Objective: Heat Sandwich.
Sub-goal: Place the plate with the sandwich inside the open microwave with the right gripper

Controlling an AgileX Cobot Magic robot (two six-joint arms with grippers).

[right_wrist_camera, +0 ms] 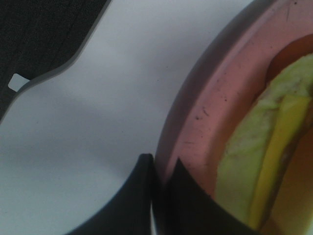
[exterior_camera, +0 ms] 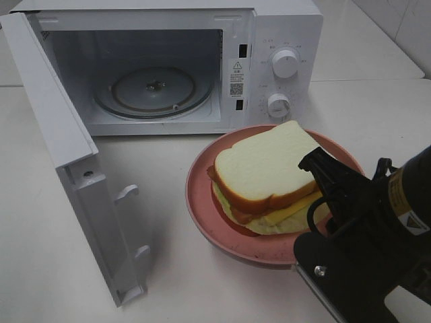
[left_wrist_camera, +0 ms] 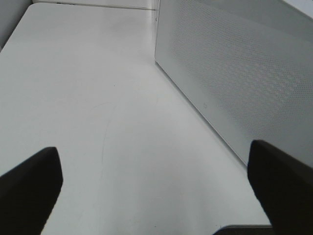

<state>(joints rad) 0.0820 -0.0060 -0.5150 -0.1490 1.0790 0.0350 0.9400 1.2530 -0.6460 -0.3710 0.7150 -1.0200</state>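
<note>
Seen: sandwich [exterior_camera: 266,171] flat on pink plate [exterior_camera: 200,195], held up above table [exterior_camera: 377,108] just in front of microwave [exterior_camera: 286,27], door [exterior_camera: 57,121] swung wide. At the plate's front-right rim, right gripper [right_wrist_camera: 159,164]: fingers pressed together on that rim, one outside, one inside. Sandwich just inward of the fingertips, green and yellow filling edge nearest them, untouched. Over bare table, left gripper [left_wrist_camera: 154,159]: fingers spread wide, holding nothing, beside a white dotted panel [left_wrist_camera: 234,73].
</note>
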